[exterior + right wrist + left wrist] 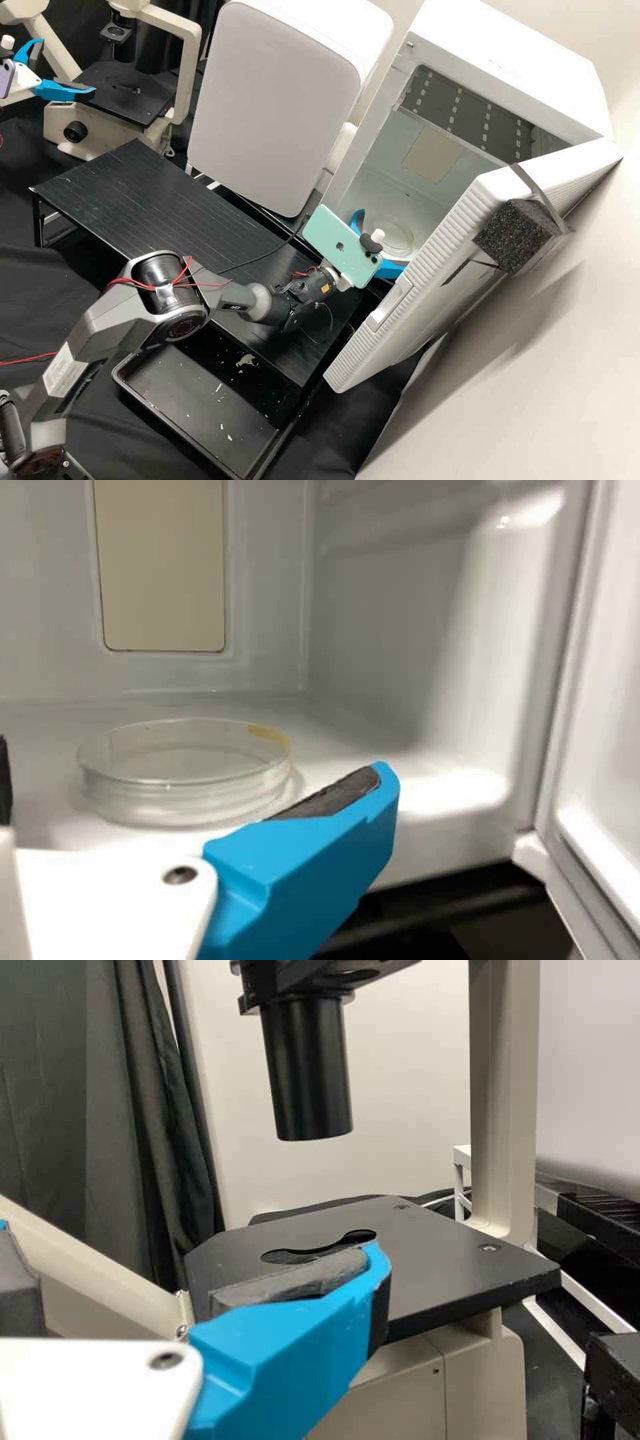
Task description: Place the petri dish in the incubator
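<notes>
While the door (427, 240) of the white incubator (507, 60) hangs wide, the high view shows the right gripper (382, 241) at the way in, with its blue fingers spread apart and not shut on a thing. The petri dish (399, 235) is inside, low down, just past the fingers. A green phone (343, 247) sits on top of that gripper, so it is a big lump to get past the door. Far off to the other side, the left gripper (67, 65) is open too, near the microscope (93, 137), and I think it can sit this job out

In the left wrist view, one blue finger is in front of the microscope's flat black plate (450, 1270), and no dish is in its grip

In the right wrist view, the dish lies flat on the incubator's white floor (350, 720), with a bit of yellow on its rim, and the near finger is a bit to one side of it. I think the dish is down and free, so the job looks almost done. The next good move is to keep the fingers wide and back out slow and straight. If the gripper swings or shuts too soon, a finger could nudge the dish or tip it, or the phone could bump the door
</notes>
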Controlling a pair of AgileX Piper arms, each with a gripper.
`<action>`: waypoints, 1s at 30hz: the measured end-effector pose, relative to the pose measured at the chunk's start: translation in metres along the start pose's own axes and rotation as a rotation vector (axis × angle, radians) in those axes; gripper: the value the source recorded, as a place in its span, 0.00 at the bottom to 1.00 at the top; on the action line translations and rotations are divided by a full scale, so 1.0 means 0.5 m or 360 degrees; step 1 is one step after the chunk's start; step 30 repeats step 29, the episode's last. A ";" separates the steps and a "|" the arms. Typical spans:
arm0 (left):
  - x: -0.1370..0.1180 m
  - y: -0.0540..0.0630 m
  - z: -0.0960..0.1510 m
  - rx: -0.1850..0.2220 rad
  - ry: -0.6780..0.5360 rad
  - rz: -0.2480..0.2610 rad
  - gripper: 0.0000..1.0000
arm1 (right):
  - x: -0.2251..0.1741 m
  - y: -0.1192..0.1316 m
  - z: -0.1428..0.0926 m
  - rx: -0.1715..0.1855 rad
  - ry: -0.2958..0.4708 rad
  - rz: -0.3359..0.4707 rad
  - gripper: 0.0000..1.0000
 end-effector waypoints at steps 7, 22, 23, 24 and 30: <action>0.000 0.000 0.000 0.0000 0.0000 0.0000 1.00 | -0.112 0.026 0.009 0.0054 0.0097 0.0120 1.00; 0.000 0.000 0.000 0.0000 0.0000 0.0000 1.00 | -0.444 -0.003 -0.104 0.0117 0.0147 0.0173 1.00; 0.000 0.000 0.000 0.0000 0.0000 0.0000 1.00 | -0.456 -0.007 -0.111 0.0122 0.0160 0.0172 1.00; 0.000 0.000 0.000 0.0000 0.0000 0.0000 1.00 | -0.473 -0.018 -0.119 0.0138 0.0172 0.0153 1.00; 0.000 0.000 0.000 0.0000 0.0000 0.0000 1.00 | -0.534 -0.062 -0.146 0.0232 0.0237 0.0076 1.00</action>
